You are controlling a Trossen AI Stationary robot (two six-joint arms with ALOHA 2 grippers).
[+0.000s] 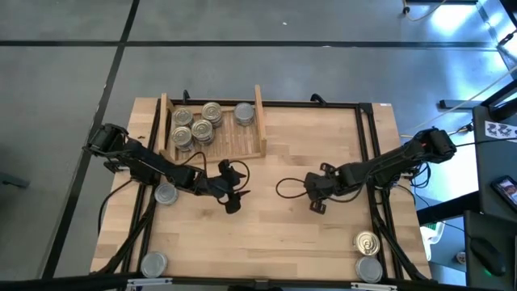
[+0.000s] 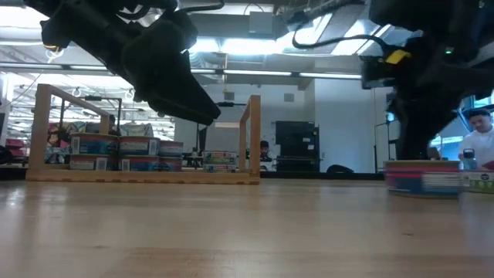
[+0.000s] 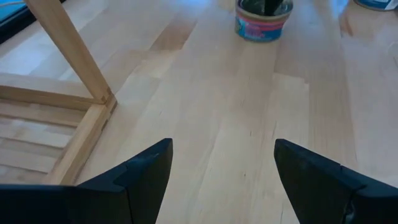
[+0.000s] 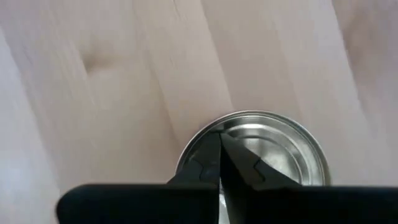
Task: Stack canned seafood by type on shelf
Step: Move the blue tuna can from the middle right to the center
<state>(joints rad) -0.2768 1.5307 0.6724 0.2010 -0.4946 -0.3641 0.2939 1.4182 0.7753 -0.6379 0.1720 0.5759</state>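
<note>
Picking-up of one more tin seems to be the step in hand. Seen from above, the shelf (image 1: 260, 121) stands at 11 o'clock on the table (image 1: 323, 137) and holds more than five tins (image 1: 202, 129). Four loose tins (image 1: 367, 242) wait at 5, 7 and 9 o'clock.

The right gripper (image 4: 220, 140) is near the centre, a little toward 3 o'clock. Its fingers are pressed together with no gap, tips at the rim of a grey-topped can (image 4: 273, 149). Whether they pinch that rim I cannot tell. The left gripper (image 3: 221, 152) hovers at 5 o'clock of the shelf, fingers spread wide and empty.

The next move, I judge, needs a secure hold on this can, then a carry toward 11 o'clock to tins of its own type.

The high view hides this can under the arm. The right wrist view shows its top, and the left wrist view shows its pink-blue label.
</note>
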